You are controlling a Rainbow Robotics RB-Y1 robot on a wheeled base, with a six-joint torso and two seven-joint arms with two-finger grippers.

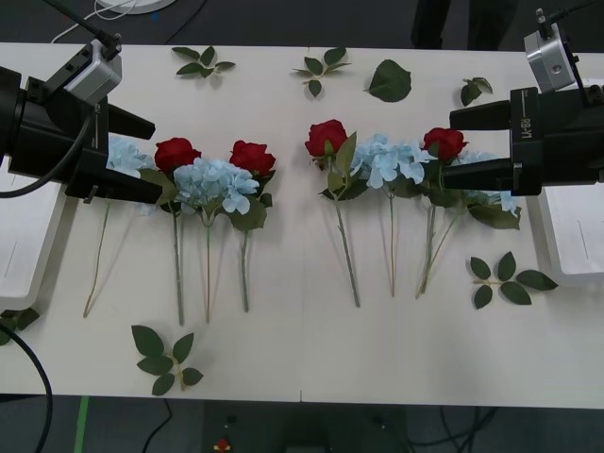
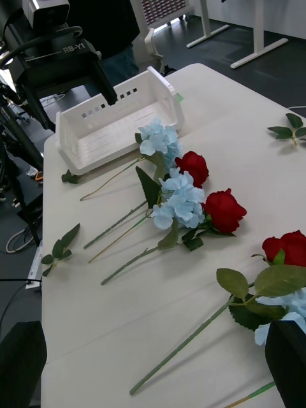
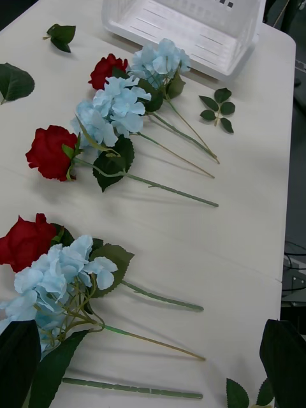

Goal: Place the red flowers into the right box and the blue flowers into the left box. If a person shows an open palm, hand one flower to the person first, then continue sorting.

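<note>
Black fingers of the right gripper (image 1: 458, 144) stand spread and empty, flanking an artificial red rose (image 1: 444, 142) among pale-blue hydrangea heads (image 1: 389, 159). I'd close on the green stem below the bloom, clear of hydrangea. Left gripper (image 1: 146, 158) hovers, spread too. White plastic right box (image 1: 578, 231) waits just outboard.

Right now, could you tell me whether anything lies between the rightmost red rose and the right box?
Yes. The right end effector hovers open over that rose, and a blue hydrangea with leaves lies on the table between the rose and the right box.
</note>
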